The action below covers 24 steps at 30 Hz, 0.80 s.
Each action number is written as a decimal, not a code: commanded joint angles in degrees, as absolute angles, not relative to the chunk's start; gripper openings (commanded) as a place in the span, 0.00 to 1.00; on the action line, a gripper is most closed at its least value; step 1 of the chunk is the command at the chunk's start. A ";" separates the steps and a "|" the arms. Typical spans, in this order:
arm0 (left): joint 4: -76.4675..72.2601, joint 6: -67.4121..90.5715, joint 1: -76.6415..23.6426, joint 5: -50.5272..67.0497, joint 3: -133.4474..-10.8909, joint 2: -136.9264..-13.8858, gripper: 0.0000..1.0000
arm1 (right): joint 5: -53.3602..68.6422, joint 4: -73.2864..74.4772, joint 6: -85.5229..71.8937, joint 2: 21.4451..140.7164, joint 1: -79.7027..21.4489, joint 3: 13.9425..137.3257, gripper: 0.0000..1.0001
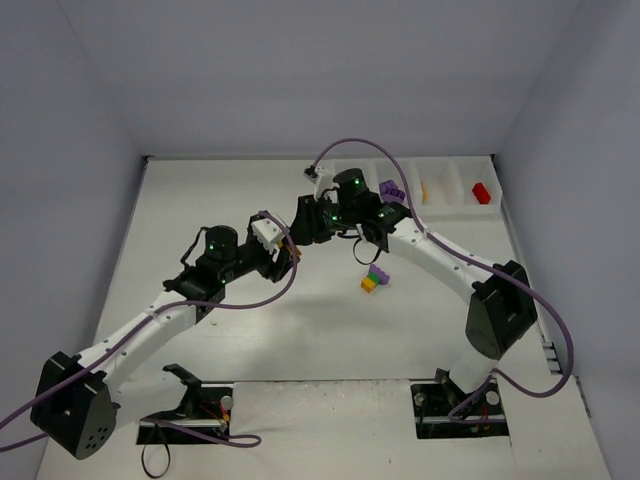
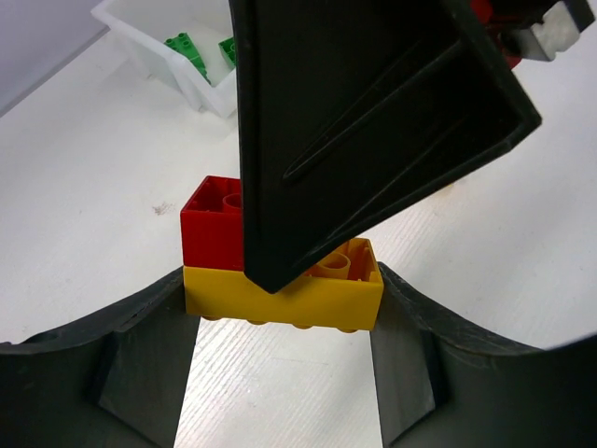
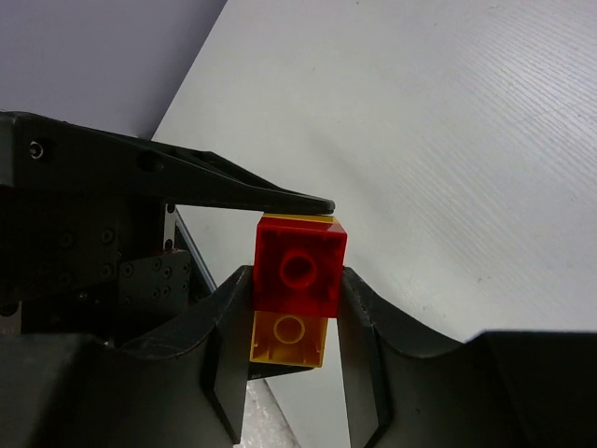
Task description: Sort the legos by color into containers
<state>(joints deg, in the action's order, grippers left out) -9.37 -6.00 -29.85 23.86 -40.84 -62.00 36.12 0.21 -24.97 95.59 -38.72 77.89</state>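
Observation:
A red brick (image 3: pixel 298 266) is joined to a yellow brick (image 2: pixel 283 297) and both are held in the air between the two arms. My left gripper (image 2: pixel 283 313) is shut on the yellow brick. My right gripper (image 3: pixel 297 291) is shut on the red brick, which also shows in the left wrist view (image 2: pixel 210 224). In the top view the two grippers meet mid-table, left (image 1: pixel 288 243) and right (image 1: pixel 312 222), and hide the pair. A purple, green and yellow clump (image 1: pixel 375 278) lies on the table. The white tray (image 1: pixel 455 205) stands at the back right.
The tray holds a purple brick (image 1: pixel 390 188), a yellow brick (image 1: pixel 424 190) and a red brick (image 1: pixel 482 193). Its left compartment (image 2: pixel 159 65) holds green bricks (image 2: pixel 187 47). Grey walls close in the table on three sides.

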 commanded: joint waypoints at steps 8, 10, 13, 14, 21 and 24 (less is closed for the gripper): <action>-10.82 -3.08 -29.71 23.64 -44.30 -64.15 0.00 | 31.47 -0.97 -20.92 92.64 -35.17 82.00 0.00; -9.41 -1.06 -29.71 22.94 -44.03 -65.29 0.00 | 31.46 -0.79 -20.31 92.02 -32.18 82.79 0.00; -8.79 1.12 -29.71 23.29 -43.77 -66.27 0.00 | 31.20 -0.35 -19.26 91.23 -27.52 83.49 0.00; -8.79 1.40 -29.71 23.29 -43.77 -66.70 0.00 | 30.16 -0.35 -18.81 91.06 -26.47 83.76 0.00; -8.44 1.05 -29.71 23.12 -45.35 -67.33 0.00 | 19.47 -0.26 -15.47 90.26 -13.29 83.94 0.00; -8.79 1.23 -29.71 23.12 -44.65 -66.36 0.00 | 8.39 -0.26 -13.28 90.88 -7.22 83.24 0.00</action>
